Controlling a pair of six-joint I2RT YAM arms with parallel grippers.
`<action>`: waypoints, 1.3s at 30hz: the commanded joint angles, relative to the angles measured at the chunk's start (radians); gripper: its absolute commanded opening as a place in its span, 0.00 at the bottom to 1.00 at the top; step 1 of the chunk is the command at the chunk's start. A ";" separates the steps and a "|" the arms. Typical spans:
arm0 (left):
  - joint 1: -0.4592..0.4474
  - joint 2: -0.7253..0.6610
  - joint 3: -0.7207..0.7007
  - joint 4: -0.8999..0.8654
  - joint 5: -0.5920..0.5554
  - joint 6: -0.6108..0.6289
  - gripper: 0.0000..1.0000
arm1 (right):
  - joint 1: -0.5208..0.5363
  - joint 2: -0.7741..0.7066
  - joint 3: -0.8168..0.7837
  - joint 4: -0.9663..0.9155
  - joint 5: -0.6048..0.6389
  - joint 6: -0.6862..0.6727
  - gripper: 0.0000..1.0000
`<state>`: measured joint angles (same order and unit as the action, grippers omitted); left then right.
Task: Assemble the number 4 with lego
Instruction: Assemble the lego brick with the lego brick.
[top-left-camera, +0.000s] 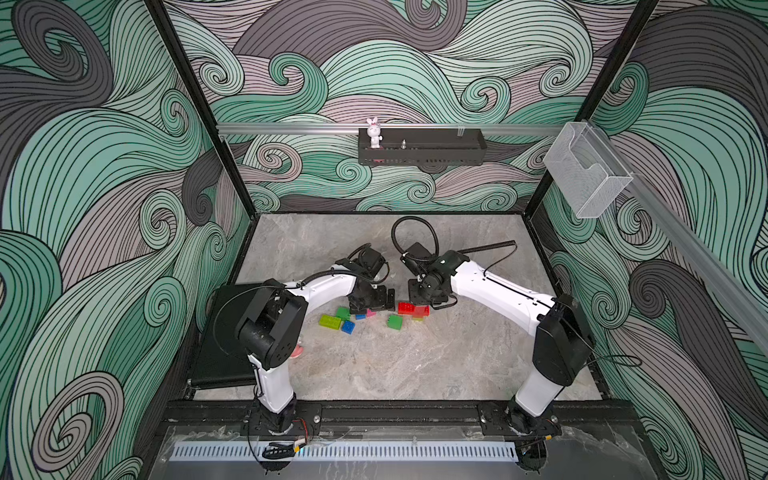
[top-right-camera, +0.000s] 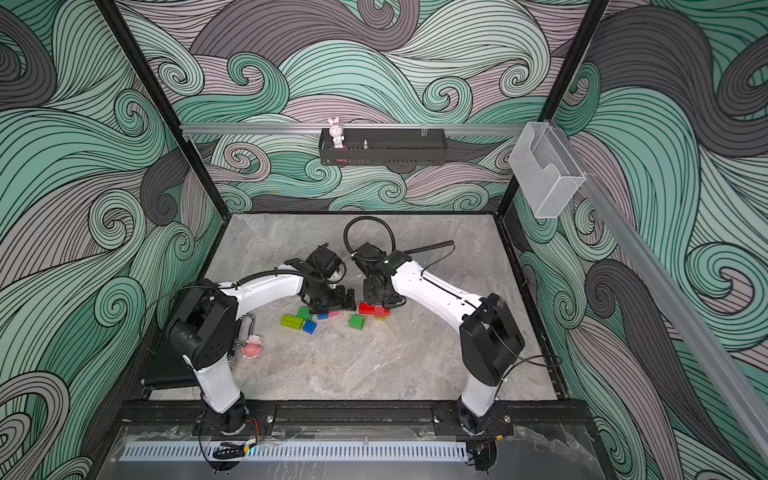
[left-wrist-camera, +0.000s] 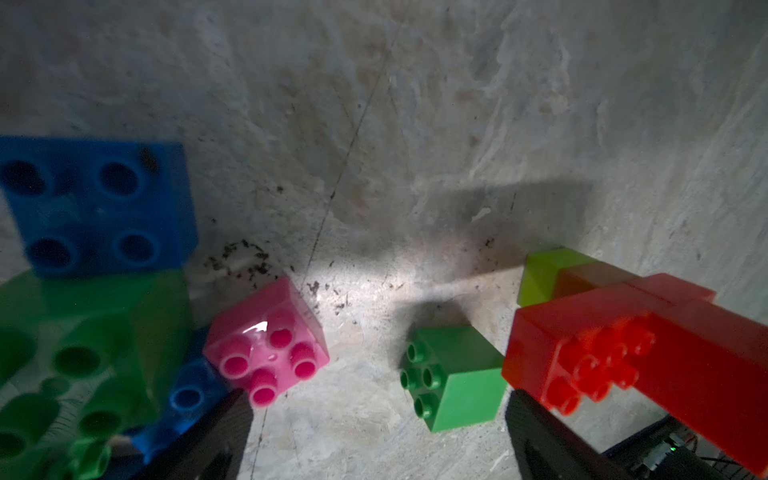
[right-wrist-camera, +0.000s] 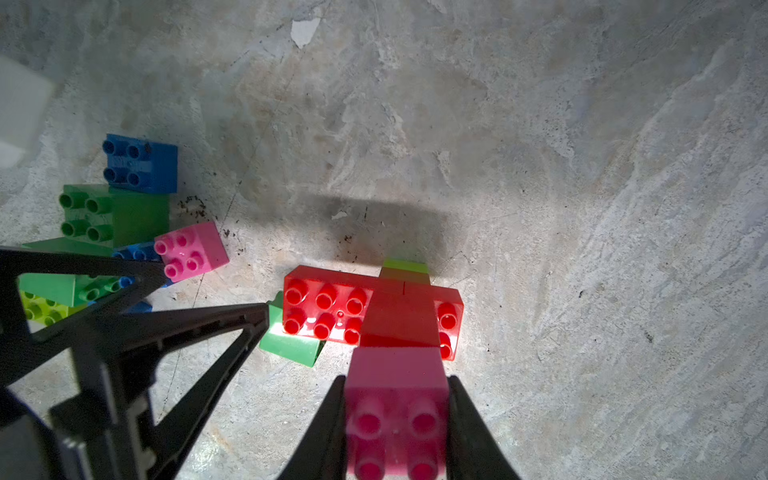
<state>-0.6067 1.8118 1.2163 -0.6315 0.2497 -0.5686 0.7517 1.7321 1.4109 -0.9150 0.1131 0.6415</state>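
Grey marbled surface (top-left-camera: 415, 365), walled on three sides, with a black front rail (top-left-camera: 395, 411). The left arm (top-left-camera: 328, 286) and right arm (top-left-camera: 498, 295) reach inward from that rail, and their wrists nearly meet mid-surface. A black pad (top-left-camera: 216, 353) lies along the left edge beside the left arm's base. Open room: a wide bare stretch between the bricks and the front rail, and a narrower bare strip from the hands to the back wall. All the lego sits in one band across the middle, well apart from every edge. The left hand (left-wrist-camera: 378, 397) is low over the band with its fingers spread wide and nothing held between them. The right hand (right-wrist-camera: 397, 378) is partly closed on a held pink brick (right-wrist-camera: 395, 432), one finger on each side. The far end of this brick meets a second red brick (right-wrist-camera: 399, 320) set across a red oblong brick (right-wrist-camera: 324, 309); I cannot tell whether they are locked together. A small lime brick (right-wrist-camera: 405, 266) touches the near side of the red pair. A green square brick (top-left-camera: 395, 322) lies just beside the red oblong's end. To the left a loose group lies close together: lime oblong brick (top-left-camera: 330, 321), dark green brick (top-left-camera: 343, 312), blue square brick (top-left-camera: 348, 327), small blue brick (top-left-camera: 360, 316) and loose pink brick (top-left-camera: 371, 313), the last nearest the left hand's fingers.
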 joint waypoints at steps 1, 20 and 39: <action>-0.022 0.000 0.017 -0.013 -0.013 0.007 0.99 | 0.004 0.029 -0.004 -0.097 0.014 0.020 0.00; -0.018 -0.072 0.033 -0.072 -0.143 0.039 0.99 | -0.038 0.004 -0.072 -0.020 -0.098 -0.392 0.00; -0.016 0.026 0.118 -0.100 -0.140 0.056 0.99 | -0.038 0.021 0.019 -0.043 -0.094 -0.320 0.00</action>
<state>-0.6270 1.8465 1.3392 -0.7036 0.1188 -0.5224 0.7139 1.7302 1.4113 -0.9035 0.0185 0.3103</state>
